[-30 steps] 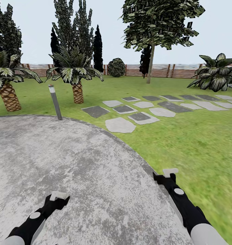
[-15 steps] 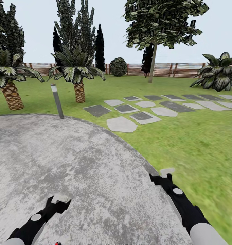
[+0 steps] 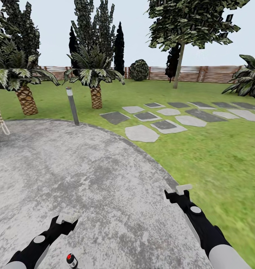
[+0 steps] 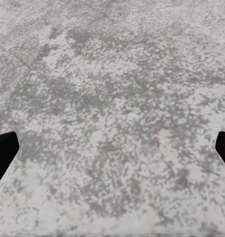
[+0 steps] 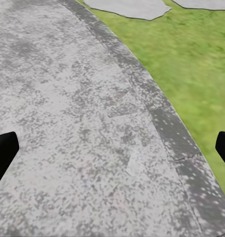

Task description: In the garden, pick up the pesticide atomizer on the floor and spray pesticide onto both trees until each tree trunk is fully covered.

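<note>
The robot stands on a round grey concrete pad (image 3: 86, 179) in the garden, its two dark arms reaching forward and low over the paving. The left gripper (image 3: 64, 220) hangs above bare concrete; in the left wrist view its fingers (image 4: 3, 150) sit at the far edges of the frame, so the jaws are spread wide with nothing between them. The right gripper (image 3: 181, 191) hovers near the pad's curved edge, and the right wrist view shows its fingertips (image 5: 3, 153) equally far apart — wide and empty — over the border where concrete meets the grass lawn (image 3: 217, 157).

At the very bottom of the head view, just beside the left arm, a small object with a red cap and dark body (image 3: 71, 259) peeks up from the ground; this looks like the pesticide atomizer, almost entirely in view.

Beyond the pad, a short grey bollard light (image 3: 72, 106) stands at the rim, and flat stepping stones (image 3: 164, 119) cross the lawn. A tall tree (image 3: 177, 67) with a pale trunk rises far off, close to the wooden slat fence (image 3: 202, 74). Two palms (image 3: 95, 93) grow nearer on the left.
</note>
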You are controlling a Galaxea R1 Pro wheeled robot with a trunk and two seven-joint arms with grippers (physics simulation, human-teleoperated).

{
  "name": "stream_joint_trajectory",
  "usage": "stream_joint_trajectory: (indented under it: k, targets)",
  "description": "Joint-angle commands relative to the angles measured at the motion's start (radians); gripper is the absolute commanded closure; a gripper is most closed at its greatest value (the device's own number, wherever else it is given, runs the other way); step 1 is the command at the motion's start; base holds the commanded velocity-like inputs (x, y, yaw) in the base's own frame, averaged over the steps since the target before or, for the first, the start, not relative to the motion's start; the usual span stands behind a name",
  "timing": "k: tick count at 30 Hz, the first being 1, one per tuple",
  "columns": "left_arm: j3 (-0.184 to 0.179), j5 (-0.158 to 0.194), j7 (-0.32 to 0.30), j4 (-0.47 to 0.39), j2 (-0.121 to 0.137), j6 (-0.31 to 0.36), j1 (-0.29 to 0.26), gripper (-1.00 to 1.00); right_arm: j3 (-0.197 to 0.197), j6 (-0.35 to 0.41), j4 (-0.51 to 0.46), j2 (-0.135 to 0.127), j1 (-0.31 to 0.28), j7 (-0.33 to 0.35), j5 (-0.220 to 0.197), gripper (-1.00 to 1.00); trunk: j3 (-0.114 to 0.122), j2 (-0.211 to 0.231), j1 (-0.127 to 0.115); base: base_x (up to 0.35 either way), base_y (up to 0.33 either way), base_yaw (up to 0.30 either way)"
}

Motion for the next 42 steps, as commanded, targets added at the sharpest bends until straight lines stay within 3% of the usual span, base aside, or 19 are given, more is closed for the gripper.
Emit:
stream_joint_trajectory:
  k: [1,23,34,42]
  targets:
    - [0.009,-0.01,-0.006,0.001,-0.001,-0.004,-0.001,-1.0,0.001,0.001,-0.001,-0.001,0.0,0.001,0.006,-1.0,-0.005,-0.008,0.004,0.0,0.0,0.163]
    - [0.006,-0.01,-0.006,0.001,-0.003,-0.006,-0.001,-1.0,0.004,0.001,-0.003,-0.001,0.0,0.001,0.005,-1.0,-0.084,-0.162,0.088,0.0,0.0,0.054]
    - [0.004,-0.01,-0.006,0.001,-0.006,-0.007,-0.001,-1.0,0.005,0.002,-0.005,-0.001,0.0,0.002,0.004,-1.0,-0.138,-0.164,0.093,0.0,0.0,0.125]
    - [0.003,-0.013,-0.007,0.0,-0.008,-0.012,-0.001,-1.0,0.005,0.001,-0.002,-0.003,0.0,0.003,0.005,-1.0,-0.162,-0.166,0.096,0.0,0.0,0.004]
